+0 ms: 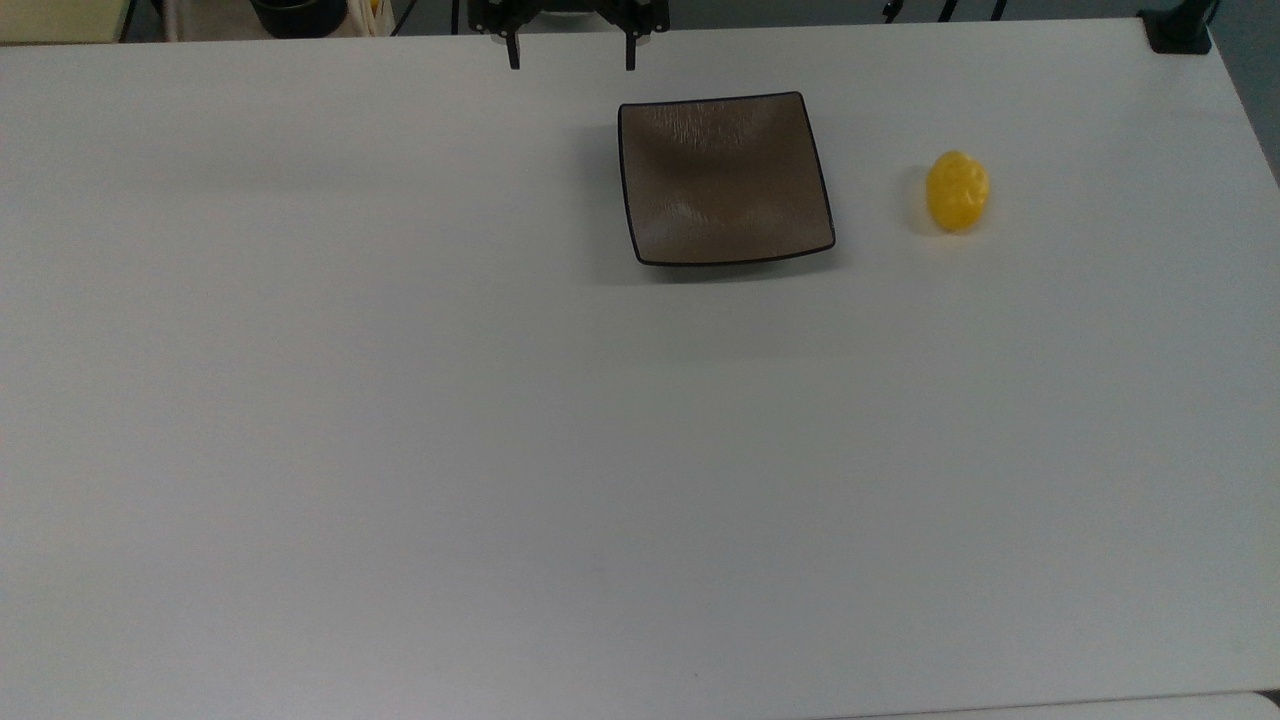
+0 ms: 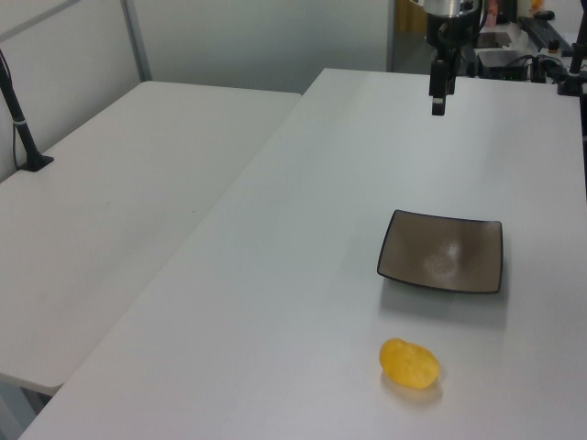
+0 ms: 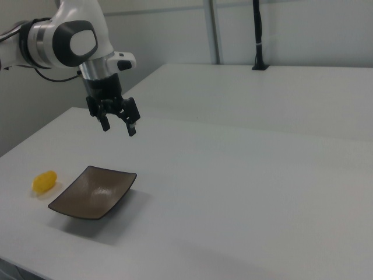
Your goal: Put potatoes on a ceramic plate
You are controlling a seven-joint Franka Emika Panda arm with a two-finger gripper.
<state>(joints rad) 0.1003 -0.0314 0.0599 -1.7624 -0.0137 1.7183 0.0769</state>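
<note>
A small yellow lumpy potato (image 1: 958, 191) lies on the white table, to the right of the plate in the top view; it also shows as the potato (image 2: 409, 363) and the potato (image 3: 44, 181). The square brown-grey ceramic plate (image 1: 724, 178) with a dark rim sits empty on the table, seen too as the plate (image 2: 442, 250) and the plate (image 3: 93, 192). My gripper (image 3: 119, 126) hangs open in the air above the table, beyond the plate's far edge, with nothing between its fingers. The gripper (image 1: 572, 58) shows at the top edge of the top view, and the gripper (image 2: 438, 94) at the top of the left view.
A second white table (image 2: 119, 211) adjoins the first. A black clamp post (image 1: 1180, 30) stands at the top view's top right corner. Cables and equipment (image 2: 523, 46) sit behind the arm's base.
</note>
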